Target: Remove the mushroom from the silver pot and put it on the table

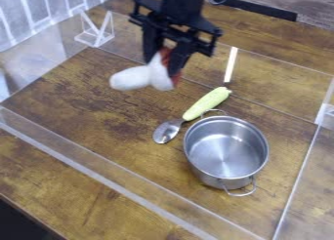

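1. Cream-white and blurred, the mushroom point(141, 76) hangs in the air under my pincer point(166, 60), its reddish cap end tucked up between the dark fingers.
2. My pincer is pinching the mushroom; it points steeply down from the black arm that comes in from the far edge of the tabletop point(78, 102).
3. I see the mushroom well clear of the silver pot point(226, 152), above bare wood towards the middle of the tabletop, not touching the planks.
4. My view of the silver pot shows it upright near the right edge, with nothing inside it that I can make out.
5. I see a small metal spoon point(167, 132) lying just beside the pot's left rim.
6. I see a yellow-green corn toy point(205, 103) lying on a slant just beyond the pot.
7. Clear acrylic walls point(117, 190) edge the tabletop along the near side.
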You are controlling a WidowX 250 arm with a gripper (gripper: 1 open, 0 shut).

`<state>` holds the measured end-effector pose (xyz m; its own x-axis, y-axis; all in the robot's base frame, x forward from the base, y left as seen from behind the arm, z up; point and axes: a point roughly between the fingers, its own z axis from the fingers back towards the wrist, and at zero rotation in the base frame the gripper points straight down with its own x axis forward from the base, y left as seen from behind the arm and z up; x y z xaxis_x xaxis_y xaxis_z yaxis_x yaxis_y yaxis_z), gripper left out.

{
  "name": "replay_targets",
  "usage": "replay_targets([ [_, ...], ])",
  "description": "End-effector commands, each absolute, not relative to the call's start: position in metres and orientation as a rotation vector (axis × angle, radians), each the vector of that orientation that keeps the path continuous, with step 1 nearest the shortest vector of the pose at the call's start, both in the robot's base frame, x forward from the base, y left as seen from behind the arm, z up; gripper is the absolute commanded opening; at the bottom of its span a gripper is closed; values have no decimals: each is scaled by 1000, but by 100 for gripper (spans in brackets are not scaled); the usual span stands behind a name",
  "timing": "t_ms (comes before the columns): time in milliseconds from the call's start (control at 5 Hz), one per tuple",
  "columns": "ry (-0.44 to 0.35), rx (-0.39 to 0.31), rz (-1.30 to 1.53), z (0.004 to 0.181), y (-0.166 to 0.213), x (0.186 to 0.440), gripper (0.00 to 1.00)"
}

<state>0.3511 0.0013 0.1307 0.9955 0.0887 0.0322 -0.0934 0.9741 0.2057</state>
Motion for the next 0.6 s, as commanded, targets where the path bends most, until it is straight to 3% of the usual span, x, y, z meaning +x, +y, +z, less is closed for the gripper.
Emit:
replay_targets([
  [0,-98,230,152,139,25,351,0],
  [400,-132,250,120,167,32,351,0],
])
